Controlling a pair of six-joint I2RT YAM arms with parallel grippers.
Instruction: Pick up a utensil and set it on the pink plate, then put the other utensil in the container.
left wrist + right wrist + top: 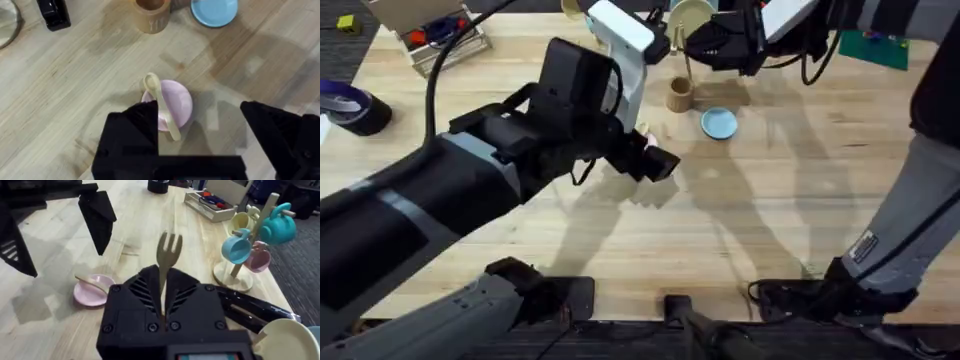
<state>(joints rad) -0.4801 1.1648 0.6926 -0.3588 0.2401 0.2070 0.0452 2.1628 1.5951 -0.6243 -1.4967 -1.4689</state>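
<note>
The wooden spoon lies across the pink plate, its bowl end past the rim. My left gripper hovers just above the plate, open, with nothing between its fingers. In the overhead view the left gripper is at the table's middle. The right wrist view shows the same pink plate and spoon. My right gripper is shut on the wooden fork. Seen from overhead, the fork hangs from the right gripper just above the wooden container.
A light blue plate lies right of the container. A mug tree with coloured cups and a tray of small items stand at the back. A roll of black tape sits far left.
</note>
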